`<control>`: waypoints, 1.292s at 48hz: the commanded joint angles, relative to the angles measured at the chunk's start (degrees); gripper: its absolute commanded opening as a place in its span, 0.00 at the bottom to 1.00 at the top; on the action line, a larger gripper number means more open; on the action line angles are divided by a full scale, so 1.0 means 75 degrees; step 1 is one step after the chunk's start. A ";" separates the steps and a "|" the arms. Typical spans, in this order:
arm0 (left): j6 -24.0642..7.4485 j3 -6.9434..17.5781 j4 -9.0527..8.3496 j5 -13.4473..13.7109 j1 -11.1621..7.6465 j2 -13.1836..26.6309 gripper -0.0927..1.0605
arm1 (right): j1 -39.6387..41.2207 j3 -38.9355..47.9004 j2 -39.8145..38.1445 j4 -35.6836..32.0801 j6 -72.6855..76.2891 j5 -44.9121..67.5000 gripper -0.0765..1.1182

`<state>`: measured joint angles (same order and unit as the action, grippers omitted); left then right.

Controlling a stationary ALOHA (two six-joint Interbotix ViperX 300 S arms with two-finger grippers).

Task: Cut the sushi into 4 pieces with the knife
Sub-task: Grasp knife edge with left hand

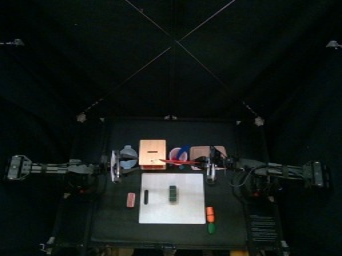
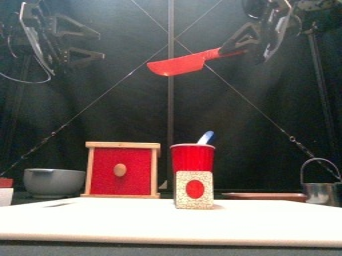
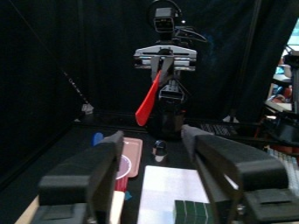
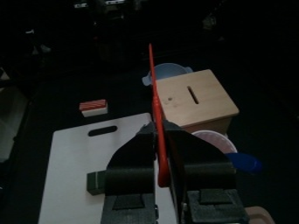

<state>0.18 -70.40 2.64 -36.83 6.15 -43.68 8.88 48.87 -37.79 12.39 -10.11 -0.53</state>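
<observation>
Right wrist view shows right pincer (image 4: 163, 162) clamped on red toy knife (image 4: 155, 96). Front view: knife upper centre, tilted, right arm upper right. Left pincer (image 3: 152, 153) spread wide, holding nothing. Dark green toy sushi roll (image 1: 174, 192) on white cutting board (image 1: 190, 207), top view lower centre; piece seams hard to make out.
</observation>
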 commanded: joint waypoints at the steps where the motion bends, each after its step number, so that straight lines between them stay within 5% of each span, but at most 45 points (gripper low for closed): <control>1: -0.0047 0.0293 -0.0141 0.0141 -0.0117 0.0234 0.95 | -0.0281 0.0527 0.0059 -0.0270 0.0000 0.1184 0.13; 12: -0.0047 0.0797 -0.0656 0.0715 -0.0293 0.1184 0.96 | -0.0539 0.0914 0.0680 -0.0457 -0.0012 0.2098 0.12; 23: -0.0047 0.1547 -0.0715 0.1254 -0.0293 0.2309 0.96 | -0.0691 0.0797 0.1359 -0.0539 -0.0012 0.2250 0.12; 38: -0.0082 0.2180 -0.0996 0.1277 -0.0293 0.3727 0.96 | -0.0773 0.0668 0.1605 -0.0656 -0.0012 0.2250 0.12; 49: -0.0094 0.2402 -0.1008 0.1277 -0.0246 0.4148 0.92 | -0.0832 0.0691 0.1605 -0.0621 0.0000 0.2250 0.12; 62: -0.0094 0.2285 -0.1008 0.1277 -0.0234 0.4102 0.74 | -0.0844 0.0727 0.1617 -0.0633 0.0000 0.2250 0.12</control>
<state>-0.62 -53.96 -4.75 -26.98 4.31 -12.39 2.72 55.20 -25.14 7.56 -10.11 15.82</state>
